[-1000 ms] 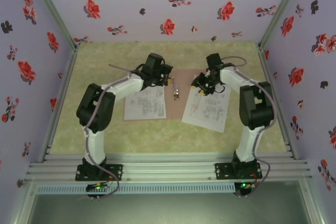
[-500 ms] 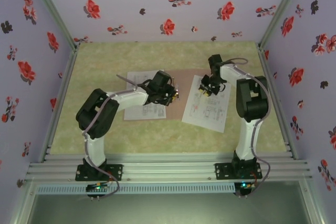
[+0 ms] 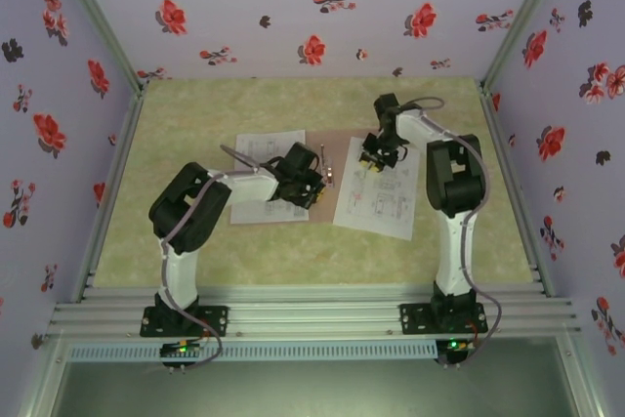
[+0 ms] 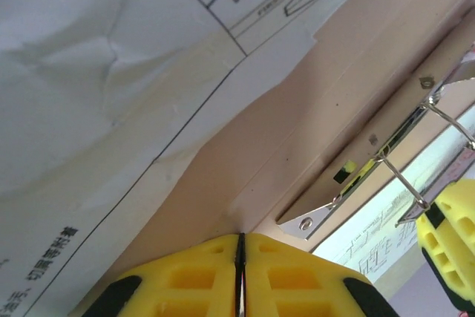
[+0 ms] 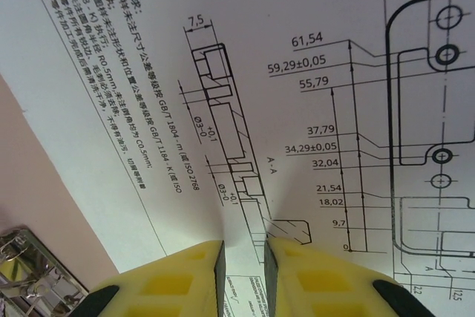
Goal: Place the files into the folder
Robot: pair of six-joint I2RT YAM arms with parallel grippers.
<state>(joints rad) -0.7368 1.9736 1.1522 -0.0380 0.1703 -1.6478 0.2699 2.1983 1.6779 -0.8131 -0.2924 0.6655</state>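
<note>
Near centre: left gripper [image 4: 240, 276], yellow fingers clenched flat together, tips on the thin pinkish-brown card folder [image 4: 297, 109] at the right edge of the left white printed paper sheet [image 4: 89, 72]. Cannot tell if paper is nipped. Legible there: "FIRST ANGLE", "BREAK A". Silver metal ring clip [image 4: 386, 161] just right of it. Farther right: right gripper [image 5: 243, 269] grasps a pucker of the right white printed paper sheet [image 5: 312, 94], which lies partly over the folder's right side. Legible: "61,54", "59,29±0,05", "A - A", "ISO 2768".
</note>
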